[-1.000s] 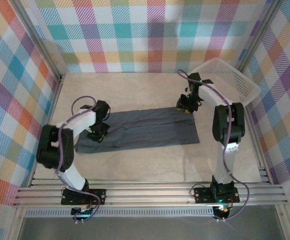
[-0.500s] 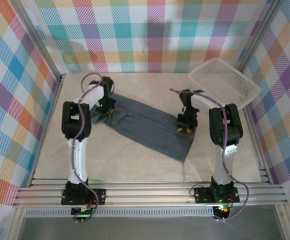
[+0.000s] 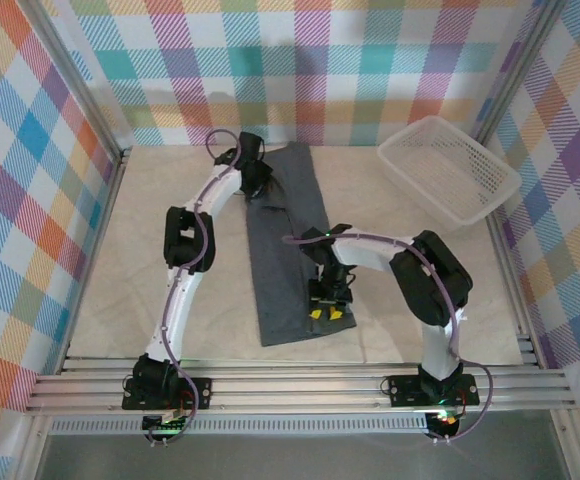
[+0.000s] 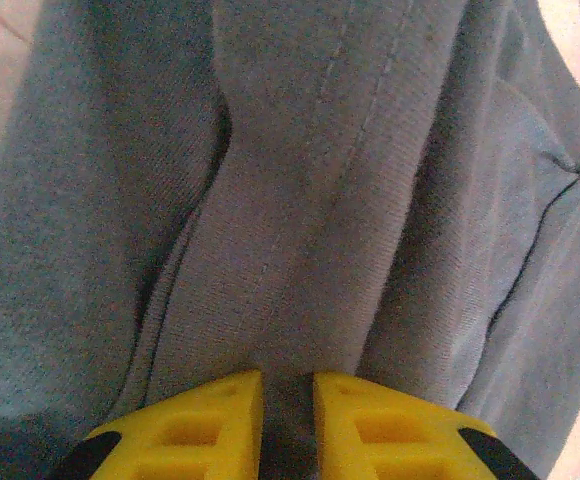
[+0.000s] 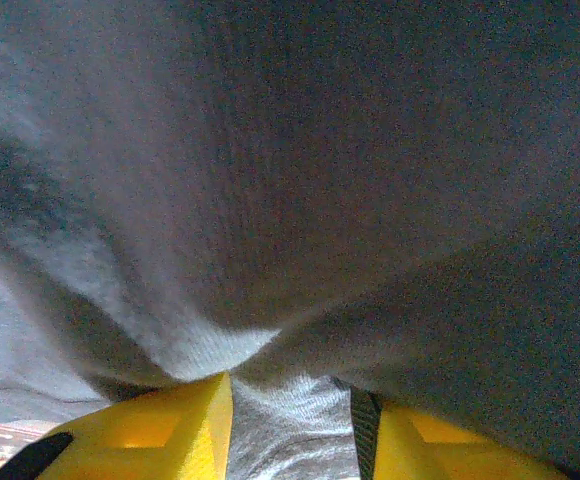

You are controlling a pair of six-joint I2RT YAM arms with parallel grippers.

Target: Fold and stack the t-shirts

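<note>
One pair of dark slate-grey trousers lies folded into a long narrow strip that runs from the back of the table toward the front. My left gripper [image 3: 257,183] is at the strip's far end, part open around a fold of the cloth. In the left wrist view, grey cloth [image 4: 300,200] lies between the yellow fingertips [image 4: 200,430] of that gripper [image 4: 288,400]. My right gripper [image 3: 327,312] is at the strip's near right edge. In the right wrist view its jaws [image 5: 290,420] are part open around a bunched fold of trousers [image 5: 300,200].
A white lattice basket [image 3: 450,170] stands tilted at the back right corner. The beige table [image 3: 140,260] is bare to the left and right of the strip. Checked walls close in three sides.
The trousers have swung from lying crosswise to lying lengthwise. My left gripper carried their one end to the back of the table, while my right gripper brought their other end forward and toward the middle.
</note>
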